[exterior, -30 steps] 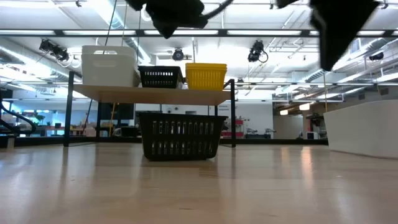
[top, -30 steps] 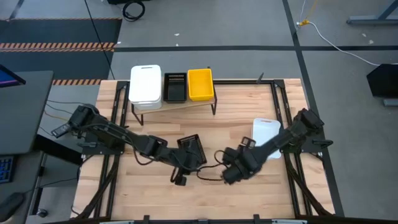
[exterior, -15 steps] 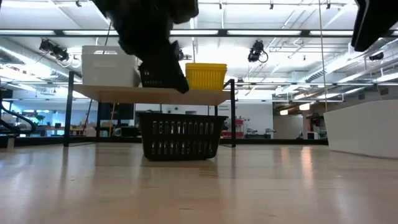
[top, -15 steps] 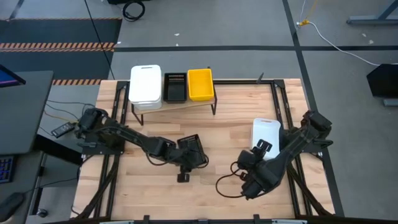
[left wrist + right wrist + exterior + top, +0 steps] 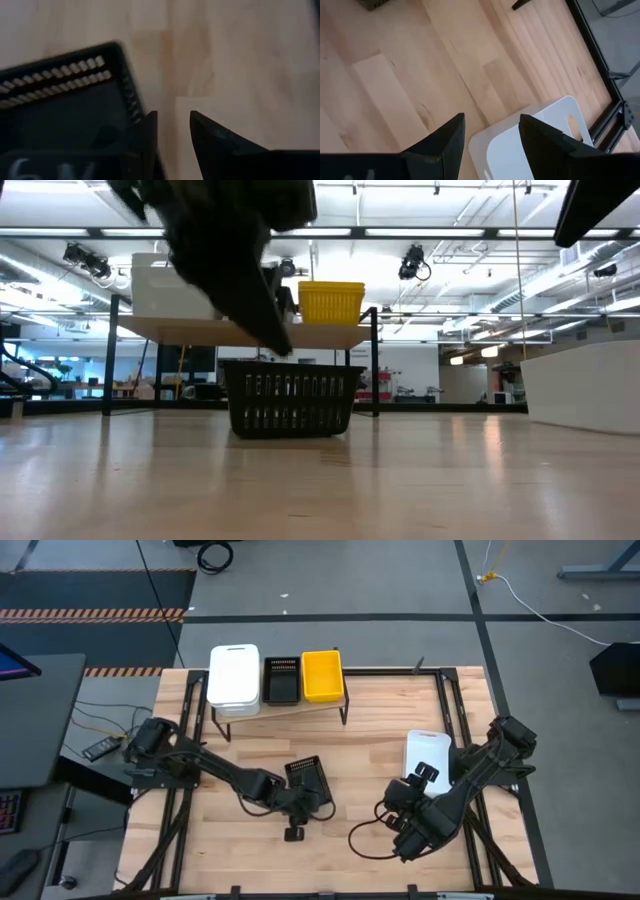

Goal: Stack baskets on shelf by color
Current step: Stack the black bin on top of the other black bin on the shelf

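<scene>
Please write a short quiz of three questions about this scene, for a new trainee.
1. True or false: a yellow basket stands on the shelf.
2. Which pincer is at the black basket on the table? A) left B) right
3. What colour is the basket on the table near the right pincer?

Key:
1. True; the yellow basket is there.
2. A; the left pincer is open, at its rim.
3. White; the white basket.

The left end effector, fingers parted, is at the black basket's side rim over the wooden tabletop.
</scene>
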